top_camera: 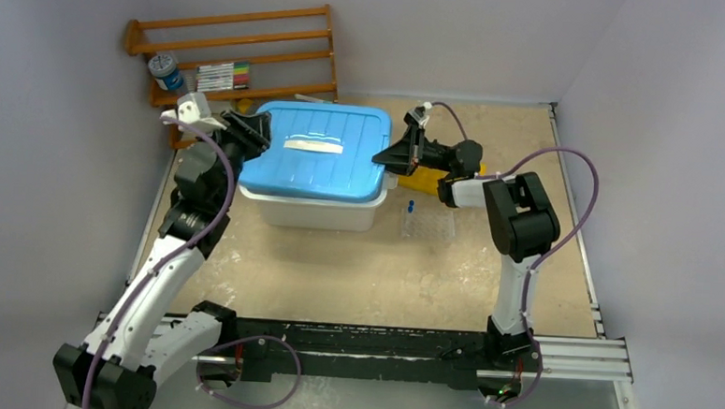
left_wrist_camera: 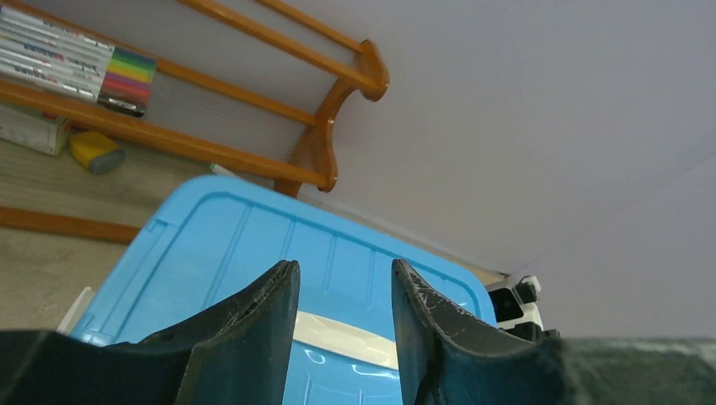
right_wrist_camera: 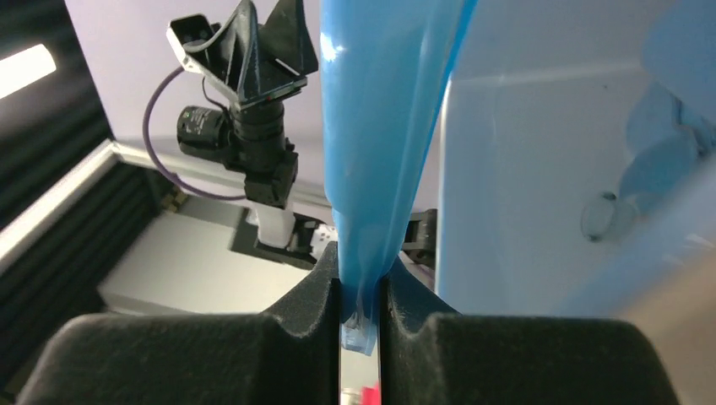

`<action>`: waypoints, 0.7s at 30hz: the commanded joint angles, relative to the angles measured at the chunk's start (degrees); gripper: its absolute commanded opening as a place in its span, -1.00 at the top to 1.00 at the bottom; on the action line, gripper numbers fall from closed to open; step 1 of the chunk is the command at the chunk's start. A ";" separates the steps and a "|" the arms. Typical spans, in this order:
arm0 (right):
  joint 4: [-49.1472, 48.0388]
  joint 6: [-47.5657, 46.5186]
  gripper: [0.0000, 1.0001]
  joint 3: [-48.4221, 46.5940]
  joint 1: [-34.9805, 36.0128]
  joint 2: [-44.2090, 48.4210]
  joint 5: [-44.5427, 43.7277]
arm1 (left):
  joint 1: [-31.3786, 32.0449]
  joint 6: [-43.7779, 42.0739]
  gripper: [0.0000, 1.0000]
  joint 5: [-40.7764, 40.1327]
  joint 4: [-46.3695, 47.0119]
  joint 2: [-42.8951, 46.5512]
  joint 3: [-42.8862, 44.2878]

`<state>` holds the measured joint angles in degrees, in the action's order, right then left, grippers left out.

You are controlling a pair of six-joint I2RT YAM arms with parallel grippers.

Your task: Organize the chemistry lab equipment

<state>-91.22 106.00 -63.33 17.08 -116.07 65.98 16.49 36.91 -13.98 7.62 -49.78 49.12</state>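
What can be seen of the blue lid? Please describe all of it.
The lid is light blue, glossy plastic, rectangular with rounded corners. Its top has raised ribs and a white strip in the middle. It is held above a white bin at the far side of the table, in front of a wooden rack. The right gripper is shut on its right rim. The left gripper is at its left edge with jaws open; whether it touches the lid cannot be told.
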 commanded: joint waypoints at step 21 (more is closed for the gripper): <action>-26.11 7.81 0.84 9.34 -2.31 0.29 1.40 | -3.65 5.56 0.15 7.23 2.60 -17.70 1.77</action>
<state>-92.38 113.58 -55.86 15.11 -118.67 65.28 13.47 40.23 -6.83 8.64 -66.19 51.72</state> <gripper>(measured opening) 0.145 0.431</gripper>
